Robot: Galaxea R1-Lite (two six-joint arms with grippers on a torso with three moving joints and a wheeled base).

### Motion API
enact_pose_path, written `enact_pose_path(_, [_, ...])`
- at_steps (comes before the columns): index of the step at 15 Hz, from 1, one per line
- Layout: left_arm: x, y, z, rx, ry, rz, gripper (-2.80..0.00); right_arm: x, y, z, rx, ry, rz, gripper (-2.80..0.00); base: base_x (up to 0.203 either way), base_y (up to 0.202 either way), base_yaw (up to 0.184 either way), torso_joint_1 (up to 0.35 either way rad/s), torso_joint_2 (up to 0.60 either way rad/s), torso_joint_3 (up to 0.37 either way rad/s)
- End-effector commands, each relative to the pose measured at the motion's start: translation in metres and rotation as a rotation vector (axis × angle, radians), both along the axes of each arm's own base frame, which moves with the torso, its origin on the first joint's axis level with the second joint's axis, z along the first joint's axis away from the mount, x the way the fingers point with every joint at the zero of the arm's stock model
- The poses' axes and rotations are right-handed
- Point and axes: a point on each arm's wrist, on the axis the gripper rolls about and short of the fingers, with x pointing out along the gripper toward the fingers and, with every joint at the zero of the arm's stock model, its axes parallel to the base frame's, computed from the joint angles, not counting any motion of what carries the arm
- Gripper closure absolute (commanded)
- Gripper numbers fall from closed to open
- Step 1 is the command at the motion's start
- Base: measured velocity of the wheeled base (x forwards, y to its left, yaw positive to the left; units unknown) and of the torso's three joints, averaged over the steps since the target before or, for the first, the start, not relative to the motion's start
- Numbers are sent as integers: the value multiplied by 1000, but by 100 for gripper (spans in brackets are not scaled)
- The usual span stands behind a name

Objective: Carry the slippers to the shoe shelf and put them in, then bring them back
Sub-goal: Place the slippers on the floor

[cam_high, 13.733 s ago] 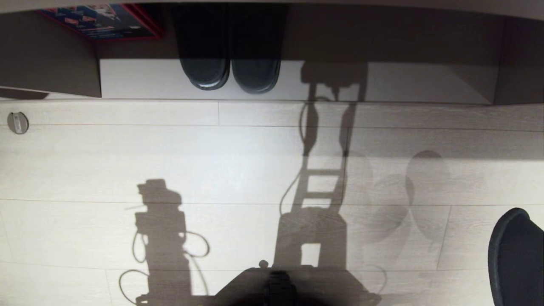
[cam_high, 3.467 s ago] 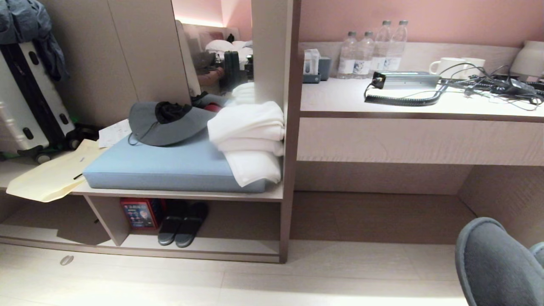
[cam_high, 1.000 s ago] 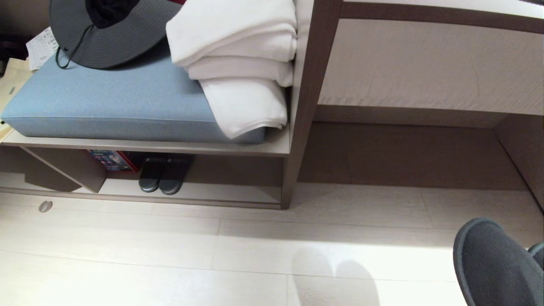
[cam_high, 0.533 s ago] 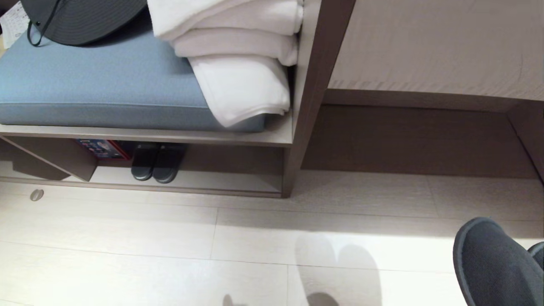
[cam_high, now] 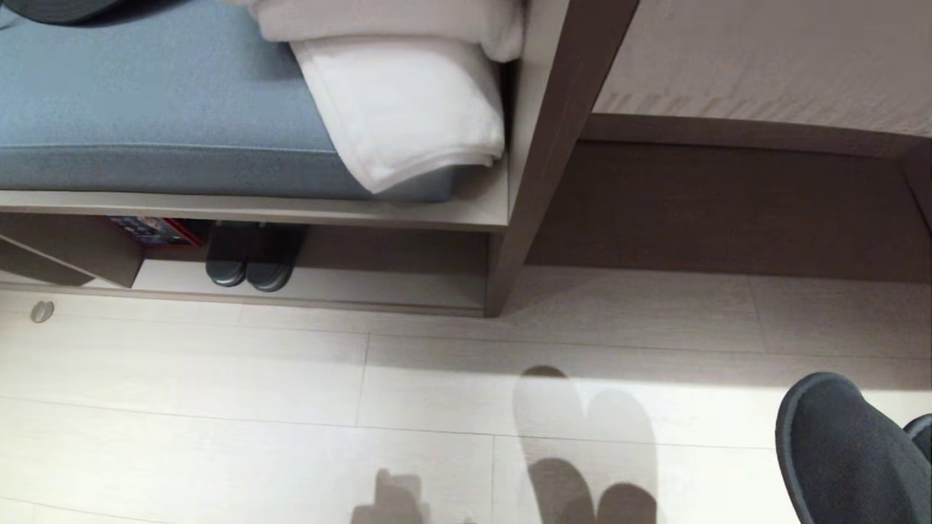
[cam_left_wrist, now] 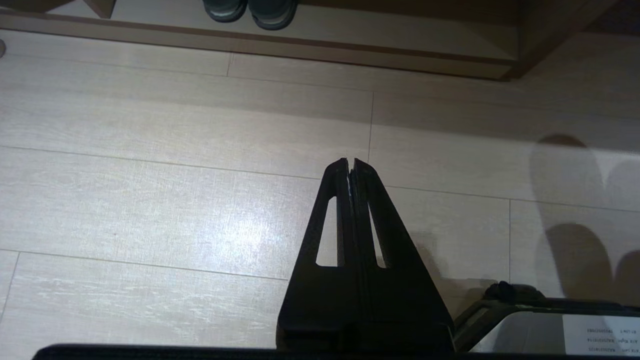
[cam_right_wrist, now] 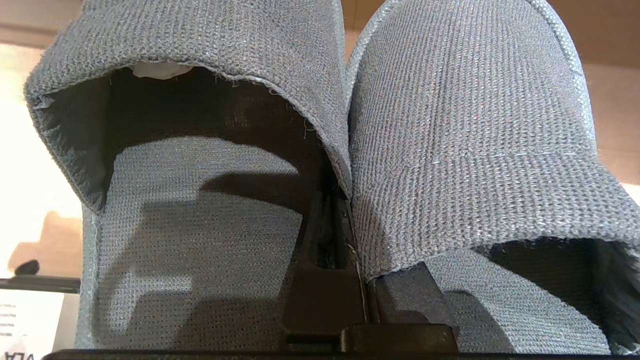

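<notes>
A pair of grey knitted slippers (cam_right_wrist: pixel 470 130) fills the right wrist view. My right gripper (cam_right_wrist: pixel 345 220) is shut on their two adjoining inner walls, one finger inside each slipper. In the head view their toes (cam_high: pixel 844 451) hang at the lower right above the floor. A dark pair of slide slippers (cam_high: pixel 251 266) stands heels-out in the shoe shelf (cam_high: pixel 364 287), left of its middle. The same dark pair (cam_left_wrist: pixel 250 7) and the shoe shelf's front lip (cam_left_wrist: pixel 380 37) show far off in the left wrist view. My left gripper (cam_left_wrist: pixel 350 161) is shut and empty over the pale floor.
A blue cushion (cam_high: pixel 145 138) and folded white towels (cam_high: pixel 408 102) lie on the bench board above the shelf. A brown upright post (cam_high: pixel 539 182) ends the shelf on the right, with a desk recess (cam_high: pixel 728 211) beyond. A red box (cam_high: pixel 156 229) sits beside the dark pair. A round floor stop (cam_high: pixel 41 311) is at the left.
The whole head view has tilted further down, so bench and shelf slid up the picture: the camera moved. The held slippers keep their place. Their shadow still shows on the floor.
</notes>
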Motion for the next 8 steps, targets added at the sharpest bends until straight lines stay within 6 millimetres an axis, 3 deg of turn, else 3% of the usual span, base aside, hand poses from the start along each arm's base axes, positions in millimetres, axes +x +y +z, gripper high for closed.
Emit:
enact_pose_path(1, [0, 0, 0, -1, 0, 0, 0, 0, 0, 0, 0, 1, 0, 0, 0, 0, 0, 0, 4, -197])
enact_pose_path(8, [0, 0, 0, -1, 0, 0, 0, 0, 0, 0, 1, 1, 0, 0, 0, 0, 0, 1, 4, -198])
